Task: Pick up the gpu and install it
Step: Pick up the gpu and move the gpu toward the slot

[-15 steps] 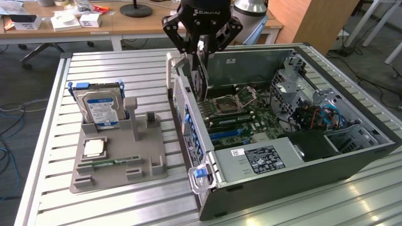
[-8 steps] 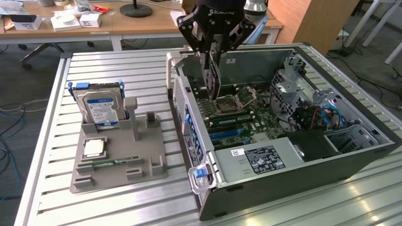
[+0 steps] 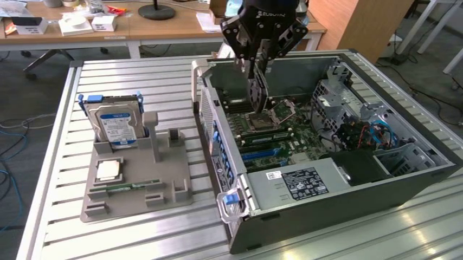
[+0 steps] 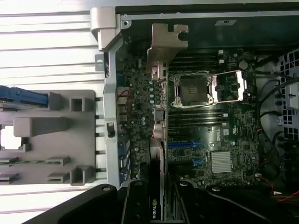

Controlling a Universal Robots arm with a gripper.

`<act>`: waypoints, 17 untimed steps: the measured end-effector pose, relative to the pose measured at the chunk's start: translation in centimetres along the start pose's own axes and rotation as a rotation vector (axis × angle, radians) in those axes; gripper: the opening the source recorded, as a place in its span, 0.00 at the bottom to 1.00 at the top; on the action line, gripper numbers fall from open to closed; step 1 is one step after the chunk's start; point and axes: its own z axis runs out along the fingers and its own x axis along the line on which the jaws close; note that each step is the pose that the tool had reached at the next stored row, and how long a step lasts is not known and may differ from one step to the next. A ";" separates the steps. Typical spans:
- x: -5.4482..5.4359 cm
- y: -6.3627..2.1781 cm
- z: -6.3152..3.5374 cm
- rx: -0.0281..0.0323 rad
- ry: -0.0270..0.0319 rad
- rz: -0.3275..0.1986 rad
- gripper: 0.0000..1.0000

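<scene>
Exterior view, upper centre: gripper [image 3: 259,54] clamped on the gpu [image 3: 257,92], upright over the computer case [image 3: 376,201]; wrist view shows its silver bracket [image 4: 166,43].

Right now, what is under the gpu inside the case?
The motherboard, with its CPU socket just beside the gpu. The card itself covers the strip of board directly beneath it.

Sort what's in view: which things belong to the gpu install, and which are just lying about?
Job: gpu, gripped upright in the gripper; open computer case below it; its motherboard.
Lying about: hard drive, memory stick and square silver chip on the grey holder; boxes on the far desk.
</scene>
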 end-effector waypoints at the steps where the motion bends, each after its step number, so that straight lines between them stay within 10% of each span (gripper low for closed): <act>1: -0.3 0.02 0.01 0.0000 0.0000 0.000 0.26; 17: -4.4 0.33 0.14 -0.0003 0.0000 0.000 0.26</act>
